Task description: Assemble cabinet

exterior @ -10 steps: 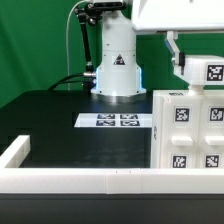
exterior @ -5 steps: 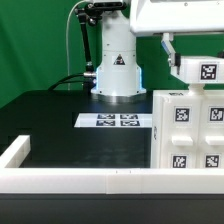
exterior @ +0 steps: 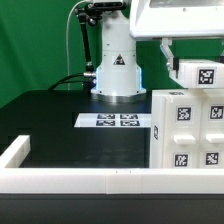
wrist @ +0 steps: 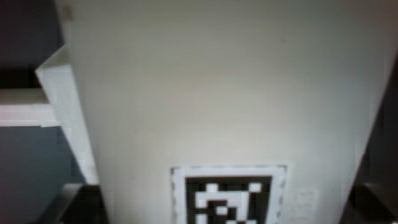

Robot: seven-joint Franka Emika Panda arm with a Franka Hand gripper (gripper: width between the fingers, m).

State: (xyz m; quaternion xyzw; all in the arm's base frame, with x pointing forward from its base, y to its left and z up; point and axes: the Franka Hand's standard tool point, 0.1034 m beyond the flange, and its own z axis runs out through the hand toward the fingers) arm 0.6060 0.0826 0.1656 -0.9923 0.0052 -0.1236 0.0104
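Note:
The cabinet body [exterior: 190, 128], a large white box with several black-and-white tags, stands on the black table at the exterior view's right. My gripper [exterior: 180, 52] hangs just above its top and is shut on a smaller white cabinet panel [exterior: 197, 73] that carries one tag. The held panel sits close over the body's top edge; I cannot tell whether they touch. In the wrist view the panel [wrist: 214, 100] fills most of the picture, its tag low between the dark fingers [wrist: 71, 203]. The gripper [wrist: 222, 205] clamps the panel there.
The marker board [exterior: 115, 121] lies flat in the middle of the table, left of the cabinet body. The robot's white base [exterior: 118, 62] stands behind it with a black cable. A low white rim [exterior: 70, 180] frames the table's near and left edges.
The hand has come slightly lower and toward the exterior view's left with the panel still held. The cabinet body has turned slightly.

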